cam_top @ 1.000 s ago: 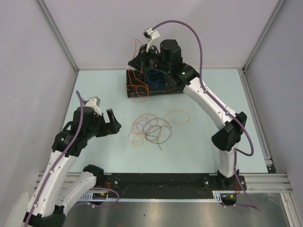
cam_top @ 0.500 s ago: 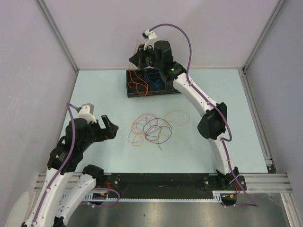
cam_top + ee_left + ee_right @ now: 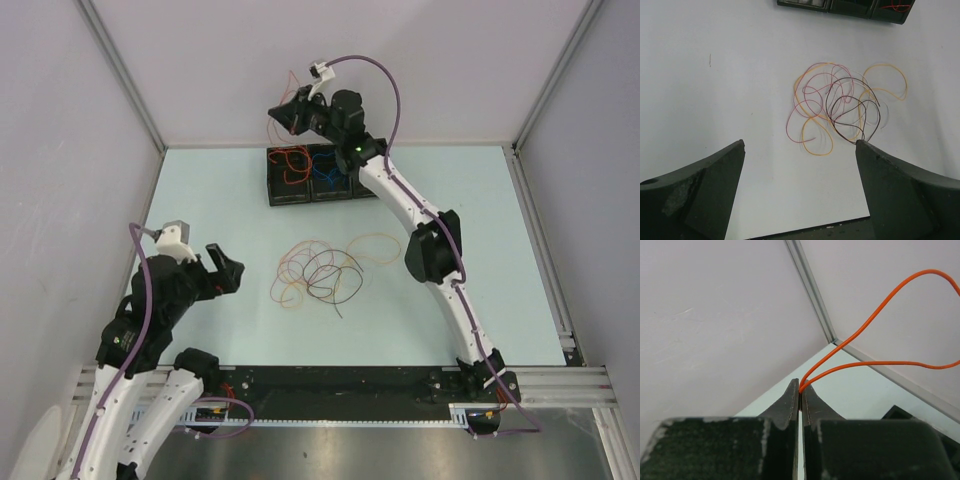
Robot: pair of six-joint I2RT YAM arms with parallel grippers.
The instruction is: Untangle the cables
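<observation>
The left gripper [image 3: 228, 268] hovered with its jaws apart over the pale blue bench [image 3: 200, 190], near a loose tangle of thin pink, yellow and dark cables [image 3: 318, 272] lying mid-bench. Behind the tangle, a black compartmented tray [image 3: 276, 192] held red and blue coiled cables [image 3: 292, 166]. Above the tray, the right gripper [image 3: 280, 113] was clamped on a thin orange cable [image 3: 890, 362], held clear of the bench.

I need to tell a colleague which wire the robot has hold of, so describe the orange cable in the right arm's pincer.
Find the black tray at the table's far edge. Above its left end, the right pincer is shut on a thin orange cable. Unlike the tangle lying flat mid-table, it loops in the air, pinched at its fold.
</observation>
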